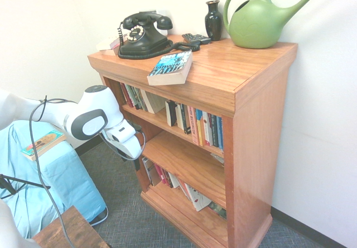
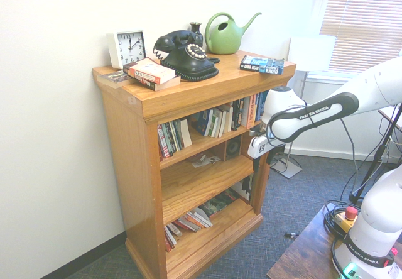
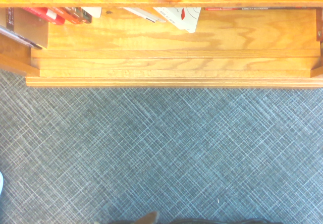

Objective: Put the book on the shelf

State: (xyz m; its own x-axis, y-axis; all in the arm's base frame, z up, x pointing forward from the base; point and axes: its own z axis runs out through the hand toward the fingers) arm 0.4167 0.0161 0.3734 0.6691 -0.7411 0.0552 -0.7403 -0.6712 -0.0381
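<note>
Dark-wood tabletop: low in the foreground of the first exterior view.
White Franka arm: reaches toward the bookcase's front.
Pincer: released, its fingers apart and holding nothing; pointing down in front of the bookcase, below its top board.
Blue-draped surface: carries an orange-and-teal paperback, lying flat.
Reddish-orange bookcase: three tiers under a thick overhanging top.
Greg Bear paperback: flat on the bookcase's top board, cover up, near the front edge; above the pincer and apart from it.
Upper-tier books: a row, some upright, some leaning.
Bottom-tier books: mostly slanted.
Black rotary telephone: on the top board, its coiled cord beside a remote control.
Stacked paperbacks: between telephone and square white clock.
Dark vase: beside the green watering can.
</note>
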